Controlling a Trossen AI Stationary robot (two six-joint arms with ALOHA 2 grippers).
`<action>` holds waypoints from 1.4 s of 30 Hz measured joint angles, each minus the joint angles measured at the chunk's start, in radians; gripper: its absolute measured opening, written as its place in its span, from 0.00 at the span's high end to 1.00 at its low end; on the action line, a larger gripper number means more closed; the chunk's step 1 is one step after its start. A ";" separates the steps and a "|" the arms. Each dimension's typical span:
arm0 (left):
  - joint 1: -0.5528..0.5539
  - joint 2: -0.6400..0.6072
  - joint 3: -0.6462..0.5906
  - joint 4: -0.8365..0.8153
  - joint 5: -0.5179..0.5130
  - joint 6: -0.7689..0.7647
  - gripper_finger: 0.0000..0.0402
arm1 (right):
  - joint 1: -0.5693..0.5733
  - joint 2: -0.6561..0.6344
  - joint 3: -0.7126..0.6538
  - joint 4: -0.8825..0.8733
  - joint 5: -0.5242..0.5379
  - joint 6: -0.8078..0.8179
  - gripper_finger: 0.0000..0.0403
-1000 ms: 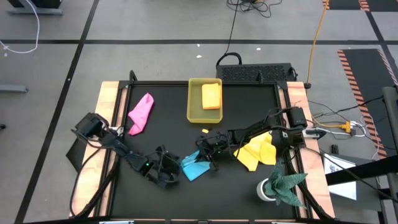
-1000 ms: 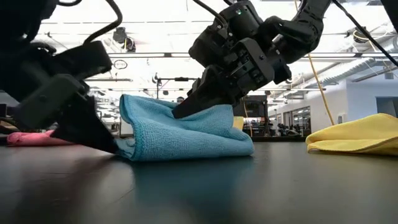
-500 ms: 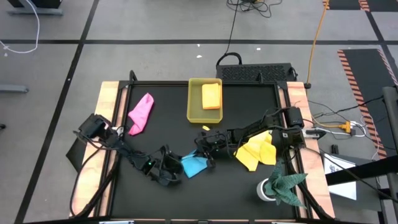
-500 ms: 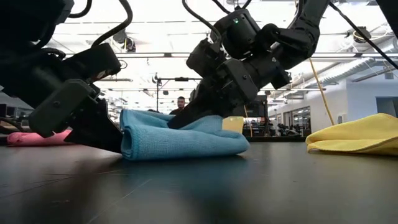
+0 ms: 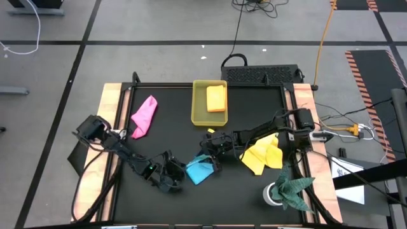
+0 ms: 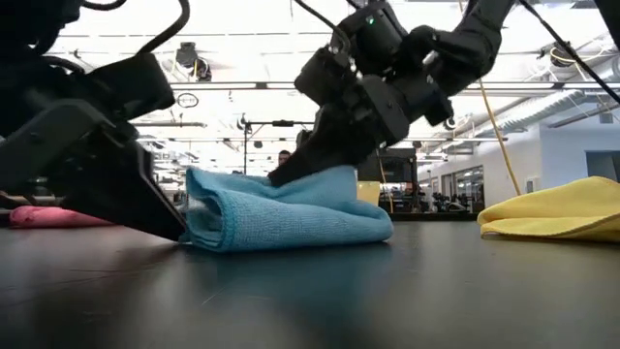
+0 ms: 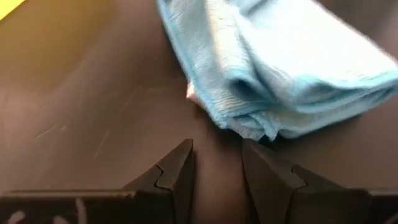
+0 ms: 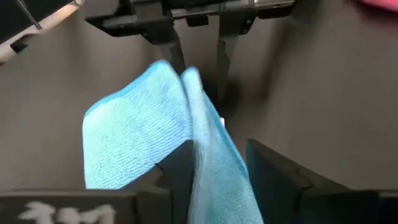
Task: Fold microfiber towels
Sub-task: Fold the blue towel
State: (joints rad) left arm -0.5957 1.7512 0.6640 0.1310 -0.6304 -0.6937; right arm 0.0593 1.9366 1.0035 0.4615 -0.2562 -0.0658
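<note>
Folded light blue microfiber towel [image 6: 286, 208] lying near the front centre of the black table [image 5: 172, 133], between the two grippers. Left gripper [image 7: 216, 163]: jaws narrowly parted, empty, just beside the fold. Right gripper [image 8: 214, 163]: jaws open astride the upper layer. Cloth likely light, limp, slip-prone; best pinched at a free corner.

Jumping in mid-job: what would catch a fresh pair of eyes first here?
The light blue towel, bunched into a fold at the table's front centre, with the left gripper at its left edge and the right gripper over its top, a flap between its open fingers. A yellow towel lies crumpled to the right; an orange towel sits in the yellow tray.
</note>
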 joint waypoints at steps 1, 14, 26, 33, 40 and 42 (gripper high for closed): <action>-0.007 -0.009 0.000 -0.027 -0.002 -0.013 0.64 | 0.000 -0.014 0.000 -0.014 0.018 0.000 0.63; -0.101 -0.128 0.000 -0.133 -0.106 -0.089 0.64 | 0.057 -0.182 0.000 -0.211 0.023 0.012 0.66; -0.061 -0.052 0.001 0.222 -0.061 0.224 0.64 | 0.057 -0.053 -0.002 -0.193 0.228 0.133 0.95; -0.005 0.032 0.000 0.223 0.010 0.183 0.64 | 0.040 -0.045 -0.002 -0.247 0.312 0.128 0.98; -0.039 0.001 0.002 0.234 0.055 0.149 0.64 | 0.048 -0.094 -0.002 -0.253 0.447 0.106 0.99; -0.048 -0.018 0.001 0.242 0.053 0.164 0.64 | 0.055 -0.113 -0.002 -0.251 0.435 0.107 1.00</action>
State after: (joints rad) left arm -0.6441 1.7327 0.6651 0.3729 -0.5773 -0.5297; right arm 0.1141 1.8238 1.0016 0.2100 0.1784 0.0417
